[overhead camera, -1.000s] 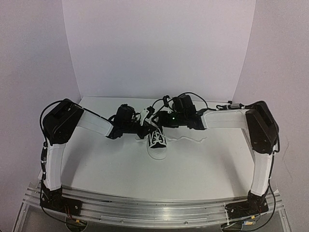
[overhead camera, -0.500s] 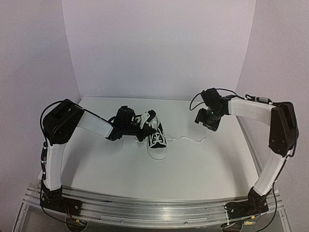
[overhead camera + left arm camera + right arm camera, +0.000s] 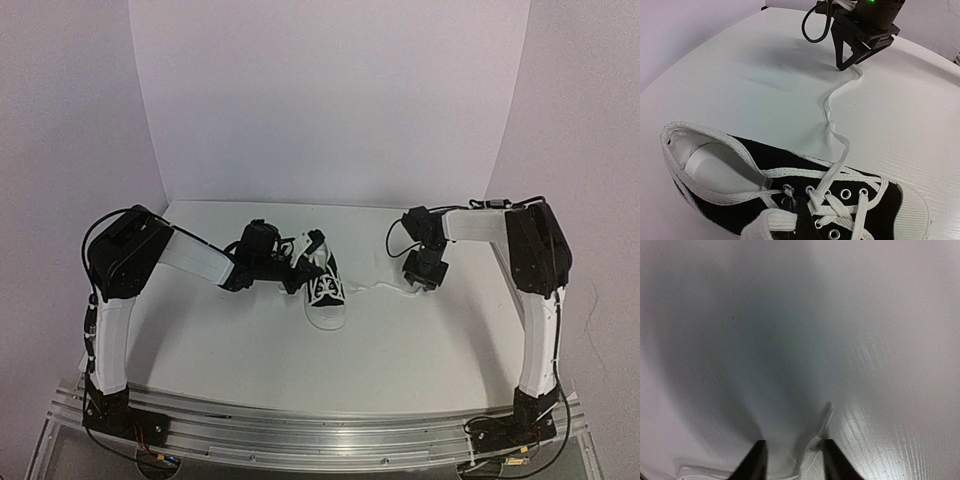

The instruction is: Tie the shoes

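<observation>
Sneaker on table, lace end inside spread right hand

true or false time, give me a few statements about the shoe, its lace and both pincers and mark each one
1. The sneaker has its laces tied in a bow. False: one lace trails loose over the table to the right pincer.
2. The right pincer is open, with the lace end between its fingers. True.
3. The sneaker lies on its side. False: it stands on its sole.
4. The left pincer is at the sneaker's heel end. True.
5. Two shoes are on the table. False: there is only one.
</observation>
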{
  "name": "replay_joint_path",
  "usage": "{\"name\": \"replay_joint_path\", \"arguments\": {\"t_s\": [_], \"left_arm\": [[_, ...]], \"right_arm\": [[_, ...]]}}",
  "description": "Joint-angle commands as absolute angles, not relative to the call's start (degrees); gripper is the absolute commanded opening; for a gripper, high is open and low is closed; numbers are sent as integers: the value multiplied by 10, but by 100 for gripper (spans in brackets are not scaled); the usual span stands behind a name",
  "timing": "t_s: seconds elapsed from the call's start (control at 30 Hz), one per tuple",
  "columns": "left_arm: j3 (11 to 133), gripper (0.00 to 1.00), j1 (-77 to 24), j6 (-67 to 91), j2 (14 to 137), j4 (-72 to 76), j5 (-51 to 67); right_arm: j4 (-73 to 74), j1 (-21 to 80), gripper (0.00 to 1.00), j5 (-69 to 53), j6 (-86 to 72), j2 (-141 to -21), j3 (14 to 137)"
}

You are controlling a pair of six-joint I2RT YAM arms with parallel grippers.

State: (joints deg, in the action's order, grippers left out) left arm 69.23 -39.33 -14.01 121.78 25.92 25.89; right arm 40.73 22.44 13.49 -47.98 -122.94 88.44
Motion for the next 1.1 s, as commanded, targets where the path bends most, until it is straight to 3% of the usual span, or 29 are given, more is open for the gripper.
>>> {"name": "replay_joint_path", "arguments": {"t_s": [0.0,0.03,0.07,0.2,0.47,0.67,0.9,1.0,1.07], "left_arm": [[693,0,-397,-151,1186,258,270],[693,0,-397,-153,1185,258,270],[692,0,-397,-155,1184,258,270],[688,0,-397,-165,1181,258,269],[681,0,-397,-188,1171,252,271],[675,0,-397,-193,1163,252,276],[662,0,-397,-194,1155,253,281],[656,0,-397,-194,1154,254,281],[654,0,-397,-194,1152,257,282]], "right_arm": [[420,226,10,119,-486,-1254,892],[420,226,1,121,-479,-1255,900],[420,226,0,122,-467,-1256,914],[419,232,0,77,-404,-1272,1057],[395,354,0,-22,-331,-1367,1431],[246,419,0,-76,-389,-1391,1427],[218,443,0,-100,-425,-1433,1436],[217,443,23,-108,-427,-1428,1420],[217,443,43,-104,-425,-1418,1406]]}}
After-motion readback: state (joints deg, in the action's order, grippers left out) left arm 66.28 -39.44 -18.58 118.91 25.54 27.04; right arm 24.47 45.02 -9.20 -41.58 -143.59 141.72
